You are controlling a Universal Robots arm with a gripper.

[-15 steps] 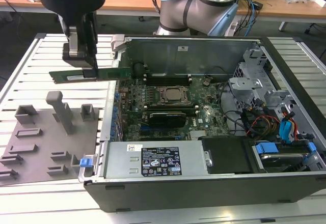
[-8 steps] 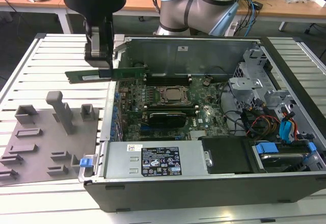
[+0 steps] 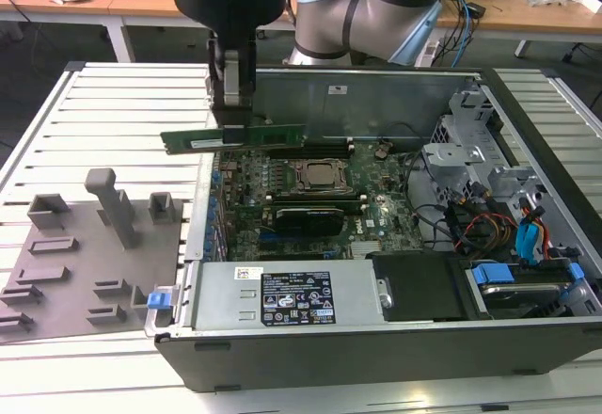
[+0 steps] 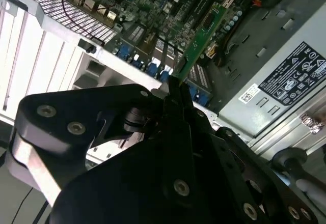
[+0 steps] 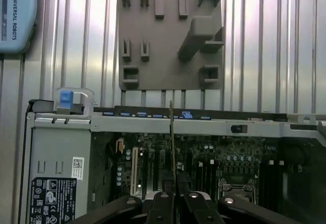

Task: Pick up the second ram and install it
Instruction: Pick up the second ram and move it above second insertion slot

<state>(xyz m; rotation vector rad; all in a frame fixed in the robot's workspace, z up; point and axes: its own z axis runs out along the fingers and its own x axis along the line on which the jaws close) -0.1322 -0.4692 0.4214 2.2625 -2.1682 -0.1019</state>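
Presently the gripper (image 3: 232,120) is clamped on the second ram (image 3: 273,137), held above the motherboard (image 3: 376,221).

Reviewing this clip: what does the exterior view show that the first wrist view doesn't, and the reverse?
Exterior view: the second ram broadside, a long green stick; the arm's silver joints; the drive bay cables. First wrist view: the ram edge-on, a thin line over the motherboard. Shared: the gripper shut on the ram, the grey fixture plate, the power supply, the CPU socket.
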